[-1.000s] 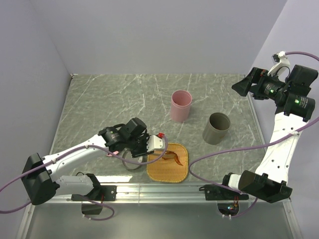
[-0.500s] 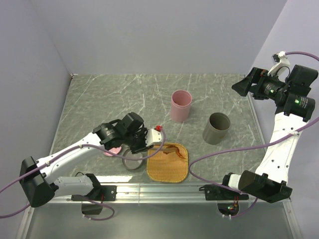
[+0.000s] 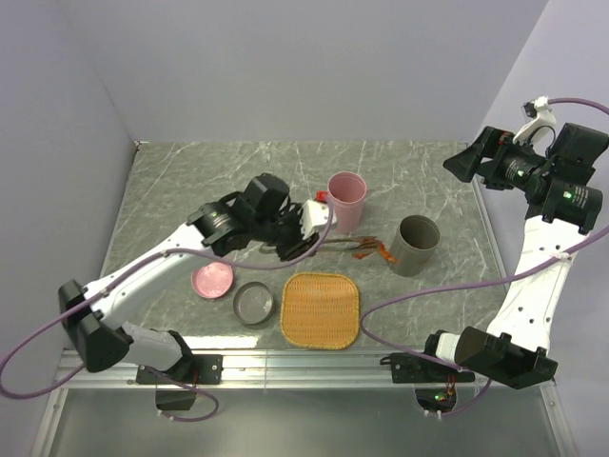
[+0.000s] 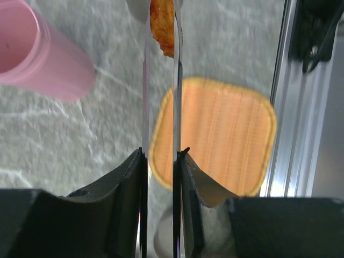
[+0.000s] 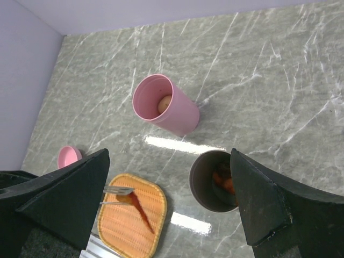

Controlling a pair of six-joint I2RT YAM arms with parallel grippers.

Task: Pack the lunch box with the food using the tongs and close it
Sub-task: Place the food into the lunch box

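My left gripper [image 3: 301, 238] is shut on the slim metal tongs [image 3: 335, 248], which point right. Their tips pinch a brown-orange food piece [image 3: 369, 253] in the air, just left of the tall grey cup [image 3: 414, 246]. In the left wrist view the tongs [image 4: 177, 97] run up between my fingers [image 4: 131, 177] to the food piece [image 4: 163, 24]. The grey cup [image 5: 220, 180] holds orange food. The pink cup [image 5: 164, 105] holds a pale ball [image 5: 164, 103]. A pink dish [image 3: 212, 280] and a grey dish [image 3: 254, 303] lie at the near left. My right gripper [image 3: 466, 164] hangs open, high at the back right.
The square woven tray [image 3: 322, 309] lies near the front rail with nothing on it in the top view. An aluminium rail [image 4: 293, 107] runs along the table's near edge. Purple walls close the back and the left side.
The left arm lifted the tongs with the food piece off the woven tray and swung them back and right, up to the grey cup. The right arm stayed still.
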